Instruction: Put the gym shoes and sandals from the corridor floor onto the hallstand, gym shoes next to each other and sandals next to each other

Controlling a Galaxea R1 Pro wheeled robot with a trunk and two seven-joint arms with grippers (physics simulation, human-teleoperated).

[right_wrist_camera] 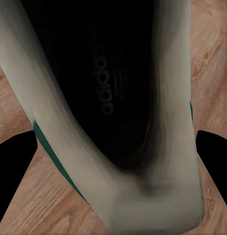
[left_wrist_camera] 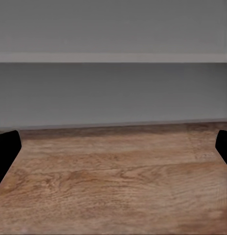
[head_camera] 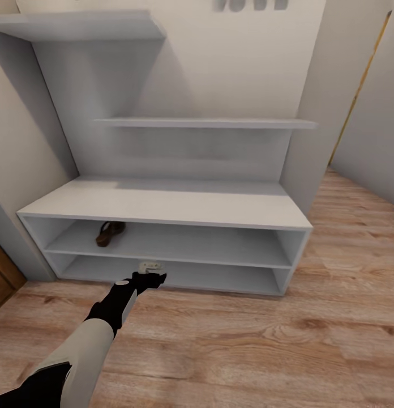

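The pale grey hallstand point(head_camera: 163, 201) stands straight ahead against the wall. One dark brown sandal point(head_camera: 110, 233) lies at the left of its upper shelf slot. My left gripper point(head_camera: 152, 277) reaches in front of the lower slot, well above the corridor floor point(head_camera: 265, 340). In the left wrist view this left gripper point(left_wrist_camera: 113, 147) is open, with only floor planks and the rack's base between its fingers point(left_wrist_camera: 6, 152). In the right wrist view a white gym shoe point(right_wrist_camera: 157, 83) with a green stripe and black insole sits between the fingers point(right_wrist_camera: 13, 171) of my right gripper point(right_wrist_camera: 116, 161), heel toward the camera.
Two stepped wall shelves point(head_camera: 208, 122) hang above the bench top. A grey wall panel point(head_camera: 327, 102) borders the rack on the right, with open floor beyond it. A brown wooden edge point(head_camera: 1, 277) shows at the far left.
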